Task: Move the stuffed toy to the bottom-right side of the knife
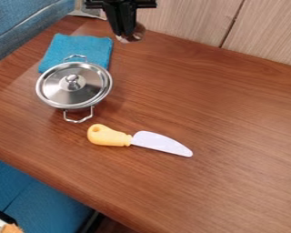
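Stuffed toy (136, 33), as best I can make out, is the small, rounded, brown-and-pale thing right at the lower end of my claw (126, 32), up by the back edge of the worktop (233, 113). I can't tell from here whether the claw is grasping it or is released, nor whether the toy touches the wood. It's well apart from the knife (134, 139), on the far side of it, so it isn't at the knife's bottom-right yet. I see the knife lying flat near the front edge, its yellow handle to the left of the view and its white blade pointing right and slightly down. Between toy and knife, off to the left, I have a shiny pot (55, 94) with its lid on, overlapping the near part of a blue cloth (90, 44) in my view.
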You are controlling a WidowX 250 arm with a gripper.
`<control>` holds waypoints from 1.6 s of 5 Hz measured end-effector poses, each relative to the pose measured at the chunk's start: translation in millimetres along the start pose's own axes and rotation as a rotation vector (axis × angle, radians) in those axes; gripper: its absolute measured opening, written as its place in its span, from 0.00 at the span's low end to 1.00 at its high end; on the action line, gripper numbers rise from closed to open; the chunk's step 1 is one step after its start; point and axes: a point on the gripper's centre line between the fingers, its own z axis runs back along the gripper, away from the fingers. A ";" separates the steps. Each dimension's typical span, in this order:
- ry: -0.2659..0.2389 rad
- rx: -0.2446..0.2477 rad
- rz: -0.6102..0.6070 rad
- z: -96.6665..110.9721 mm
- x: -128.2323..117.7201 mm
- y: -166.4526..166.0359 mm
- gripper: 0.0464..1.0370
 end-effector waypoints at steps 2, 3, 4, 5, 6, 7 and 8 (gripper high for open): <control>0.032 -0.034 -0.129 11.7 -71.0 -34.4 0.08; 0.048 -0.035 -0.195 12.9 -106.6 -44.3 0.08; 0.051 -0.043 -0.267 17.6 -134.4 -52.5 0.08; 0.088 -0.048 -0.328 9.9 -155.9 -58.5 0.08; 0.120 -0.058 -0.386 -2.7 -165.5 -66.2 0.08; 0.182 -0.041 -0.437 -23.9 -174.6 -72.2 0.08; 0.227 -0.031 -0.450 -40.0 -176.2 -72.7 0.12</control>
